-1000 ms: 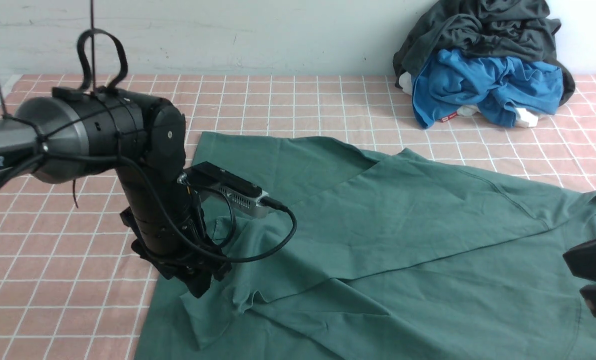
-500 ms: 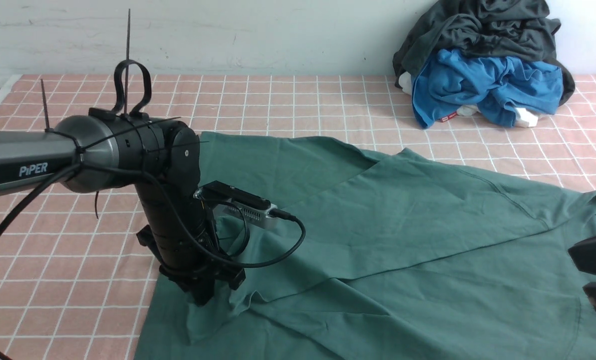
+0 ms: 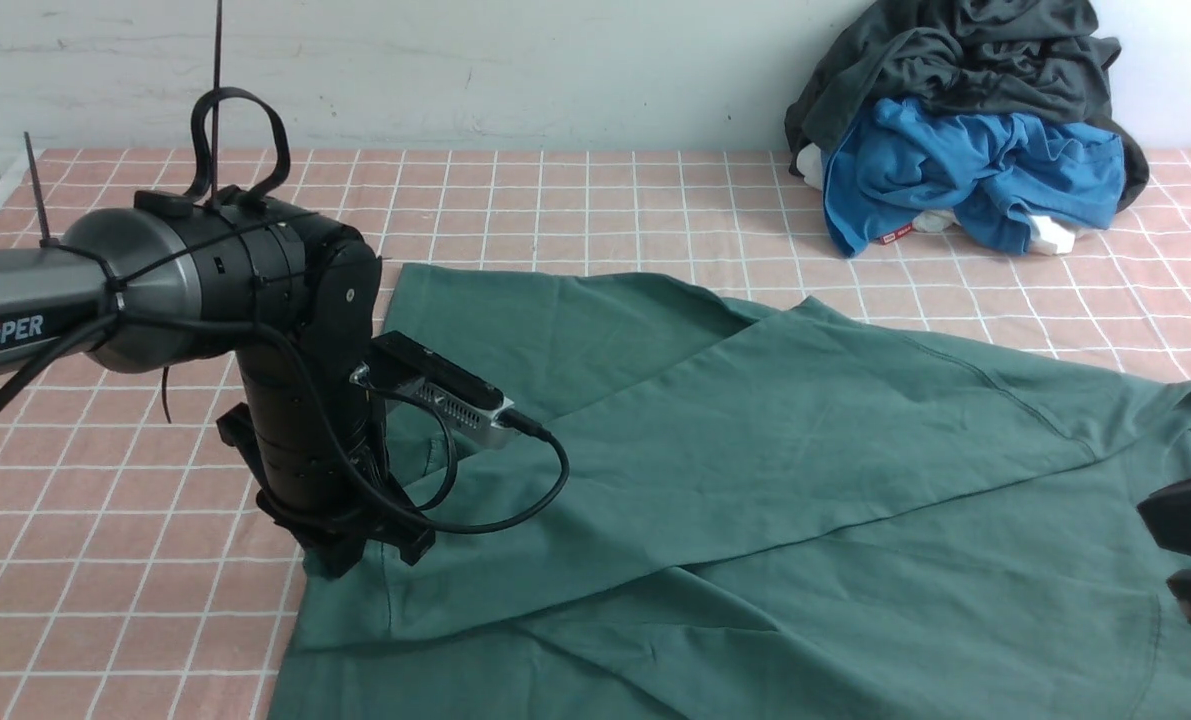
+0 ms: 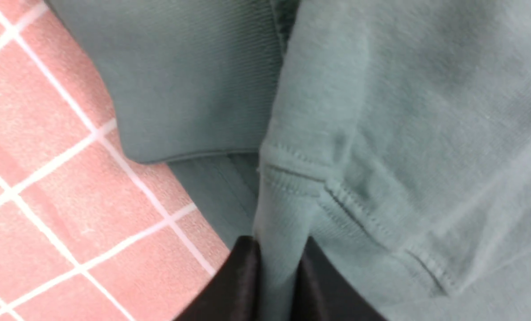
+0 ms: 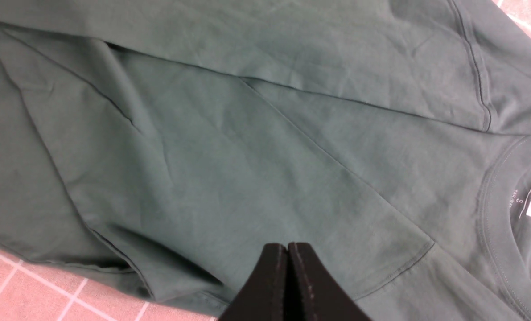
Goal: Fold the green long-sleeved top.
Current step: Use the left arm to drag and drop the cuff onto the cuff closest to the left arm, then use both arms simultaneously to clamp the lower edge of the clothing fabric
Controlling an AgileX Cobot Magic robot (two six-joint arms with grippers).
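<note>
Green top | neck size mark "S" | left arm "PiPER"

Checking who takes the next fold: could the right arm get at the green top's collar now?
Probably yes: the right pincer hangs shut and empty over the green top, its collar close by with nothing lying over it; the pincer must open first.

Soft, even light makes the front view bright and sharp; the left arm throws only a faint shadow beneath it; the left wrist view blurs the green top and left gripper; the right wrist view is dimmer, its right gripper soft-edged.
</note>
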